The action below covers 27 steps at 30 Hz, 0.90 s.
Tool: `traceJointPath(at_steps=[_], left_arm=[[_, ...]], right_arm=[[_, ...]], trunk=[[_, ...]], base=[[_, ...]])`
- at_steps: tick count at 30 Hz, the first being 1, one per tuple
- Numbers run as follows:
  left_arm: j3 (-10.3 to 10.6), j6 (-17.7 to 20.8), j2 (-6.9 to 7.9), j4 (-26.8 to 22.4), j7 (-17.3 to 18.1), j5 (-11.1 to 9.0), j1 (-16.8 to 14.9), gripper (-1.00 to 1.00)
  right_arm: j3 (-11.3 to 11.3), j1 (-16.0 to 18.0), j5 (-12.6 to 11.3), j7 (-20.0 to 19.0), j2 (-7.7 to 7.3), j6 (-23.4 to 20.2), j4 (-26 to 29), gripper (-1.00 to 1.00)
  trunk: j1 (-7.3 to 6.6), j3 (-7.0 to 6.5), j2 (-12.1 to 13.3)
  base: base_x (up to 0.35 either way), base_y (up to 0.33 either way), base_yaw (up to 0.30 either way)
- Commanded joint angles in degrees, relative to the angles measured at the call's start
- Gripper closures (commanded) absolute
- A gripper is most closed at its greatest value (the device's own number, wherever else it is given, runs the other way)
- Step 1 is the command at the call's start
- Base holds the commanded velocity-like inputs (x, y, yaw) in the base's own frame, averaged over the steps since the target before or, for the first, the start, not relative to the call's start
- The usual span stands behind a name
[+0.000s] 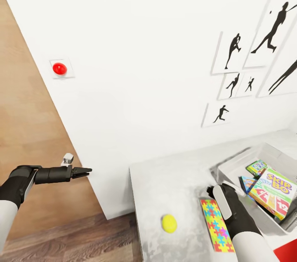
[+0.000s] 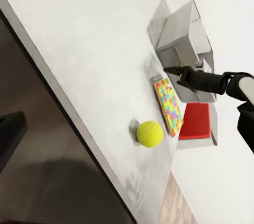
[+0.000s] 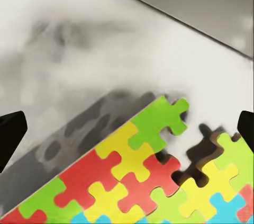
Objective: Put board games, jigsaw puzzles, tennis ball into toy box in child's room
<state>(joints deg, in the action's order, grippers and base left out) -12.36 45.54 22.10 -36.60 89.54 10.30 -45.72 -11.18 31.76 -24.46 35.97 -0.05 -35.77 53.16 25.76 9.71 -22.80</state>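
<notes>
Jigsaw puzzle [image 1: 217,225] lies flat on the table [image 1: 165,187], lower right of the head view, just left of the toy box [image 1: 264,151]. My right gripper [image 2: 168,69] hangs over its far edge, jaws spread wide, holding nothing. I reckon it's thin, light and flat to the surface, so I'd pinch an edge or corner. Tennis ball [image 1: 169,223] sits to its left, light, will likely roll. Left gripper [image 1: 87,170] is off the table at middle left, fingers spread wide, empty.
</notes>
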Motion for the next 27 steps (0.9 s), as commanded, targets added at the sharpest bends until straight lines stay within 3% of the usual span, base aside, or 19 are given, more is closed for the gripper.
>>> traceJointPath(at_steps=[1,18,27], left_arm=[[-0.2,0.6,-0.04,0.0,0.5,0.6,-0.1,-1.0],[-0.2,0.6,-0.04,-0.1,0.5,0.6,-0.1,-1.0],[-0.2,0.6,-0.04,-0.1,0.5,0.6,-0.1,-1.0]], right_arm=[[0.0,0.0,-0.6,0.8,0.01,-0.1,0.1,-1.0],[-0.1,0.1,-0.6,2.1,-0.04,0.7,-1.4,-1.0],[-0.2,2.8,-0.4,2.0,-0.21,0.9,-7.2,-1.0]], trunk=[[0.03,0.12,-0.1],[0.03,0.12,-0.1],[0.03,0.12,-0.1]], base=[[-0.073,0.0,0.0],[-0.009,0.0,0.0],[0.0,0.0,0.0]])
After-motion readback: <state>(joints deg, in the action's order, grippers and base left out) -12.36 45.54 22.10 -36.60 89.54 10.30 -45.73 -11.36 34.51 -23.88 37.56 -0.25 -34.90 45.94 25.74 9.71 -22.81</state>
